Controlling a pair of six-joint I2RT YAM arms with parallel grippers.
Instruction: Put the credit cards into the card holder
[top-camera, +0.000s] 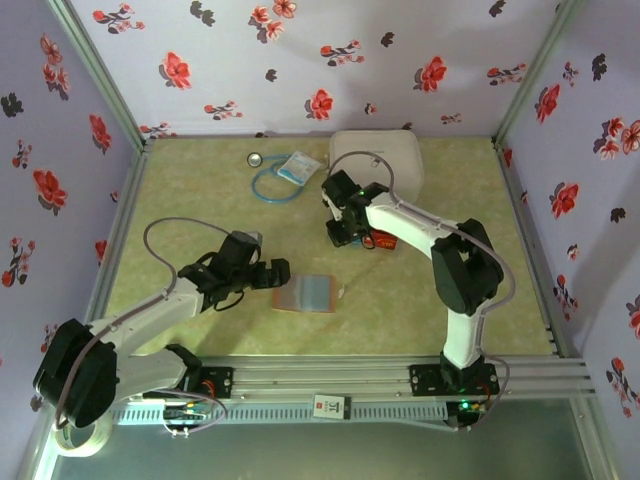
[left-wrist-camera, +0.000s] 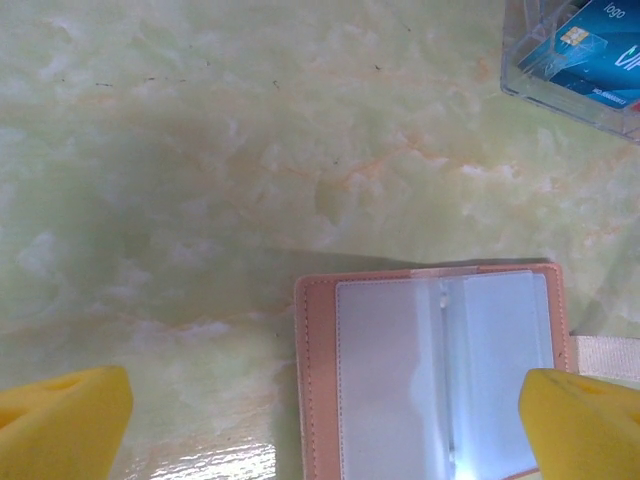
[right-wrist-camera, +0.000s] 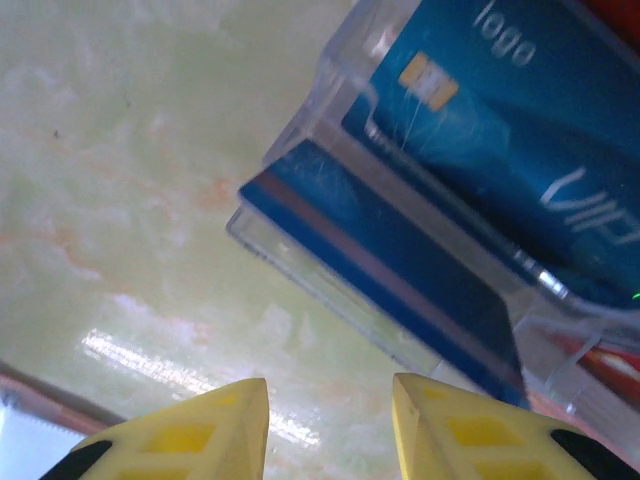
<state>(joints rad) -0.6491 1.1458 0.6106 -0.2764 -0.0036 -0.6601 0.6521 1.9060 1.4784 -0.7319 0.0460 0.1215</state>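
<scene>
The card holder lies open and flat on the green table, its clear sleeves facing up. My left gripper hangs wide open above its left edge, with nothing between the yellow fingertips. From above, the card holder sits just right of the left gripper. Blue credit cards lie stacked in a clear plastic box. My right gripper is open with a narrow gap, just short of the box's near edge, holding nothing. From above, red credit cards show beside the right gripper.
A large white rounded zip case stands at the back, behind the right arm. A blue cord, a small packet and a round silver object lie at the back left. Floral walls close three sides.
</scene>
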